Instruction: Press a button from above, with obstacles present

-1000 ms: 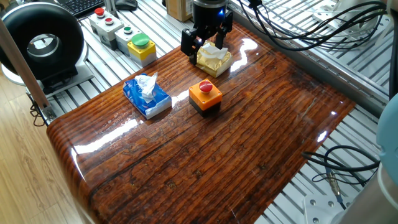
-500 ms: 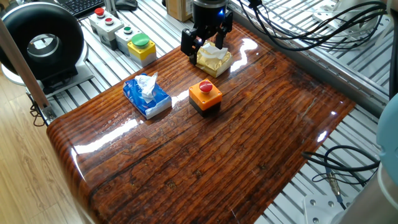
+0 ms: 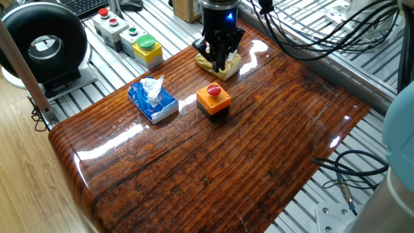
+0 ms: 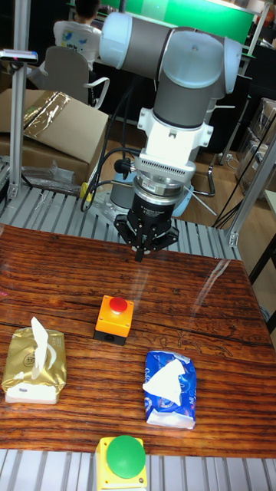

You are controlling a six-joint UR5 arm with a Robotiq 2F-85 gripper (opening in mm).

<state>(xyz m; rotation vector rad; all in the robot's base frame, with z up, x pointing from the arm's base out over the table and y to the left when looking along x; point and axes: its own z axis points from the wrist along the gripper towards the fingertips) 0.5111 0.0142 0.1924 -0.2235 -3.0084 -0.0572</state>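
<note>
The button (image 3: 214, 90) is a red dome on an orange box (image 3: 213, 102) near the middle of the wooden table; it shows again in the tall fixed view (image 4: 117, 304). My gripper (image 3: 218, 65) (image 4: 140, 251) hangs in the air, fingers pointing down and shut together on nothing. In the tall fixed view it sits behind and above the button. One obstacle, the blue tissue pack (image 3: 153, 100) (image 4: 170, 389), lies beside the button box. The gold tissue pack (image 3: 234, 63) (image 4: 34, 370) is partly hidden behind my gripper in the fixed view.
A green button on a yellow box (image 3: 147, 49) (image 4: 120, 459) and a grey box with red and green buttons (image 3: 115, 27) stand off the table's edge. A black round device (image 3: 44, 45) sits at the left. Cables (image 3: 310, 29) run along the metal frame.
The gripper's fingers, spread apart in both earlier frames, have come together. The gripper has also shifted slightly. The button and obstacles have not moved.
</note>
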